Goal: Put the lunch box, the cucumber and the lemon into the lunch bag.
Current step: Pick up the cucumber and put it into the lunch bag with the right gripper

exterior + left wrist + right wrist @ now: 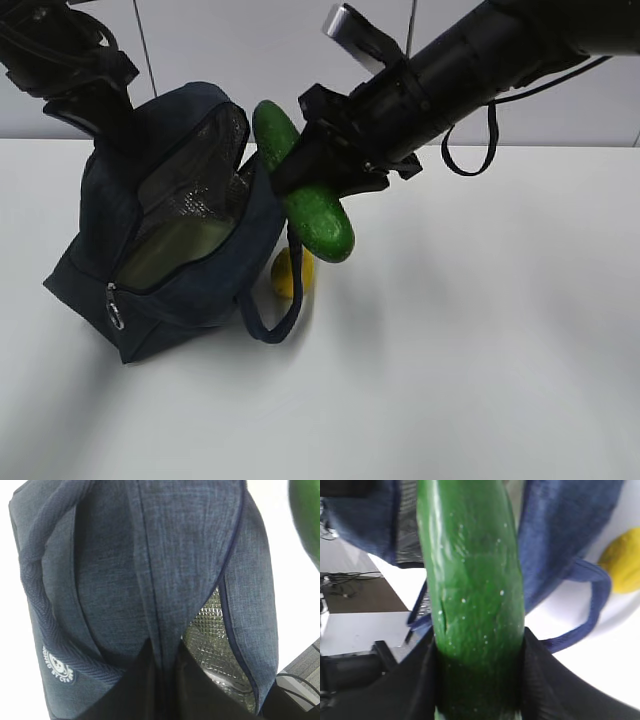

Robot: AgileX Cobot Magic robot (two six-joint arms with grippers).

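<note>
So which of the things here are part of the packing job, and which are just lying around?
Part of the job:
- lunch bag, held open by the left gripper
- lunch box, already inside the bag
- cucumber, held by the right gripper
- lemon, on the table

Lying around:
- nothing else visible

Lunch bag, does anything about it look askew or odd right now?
Yes. The bag is tipped onto one bottom edge, its open flap held up by the left claw, not sitting flat. The lemon lies on the table right behind it.
</note>
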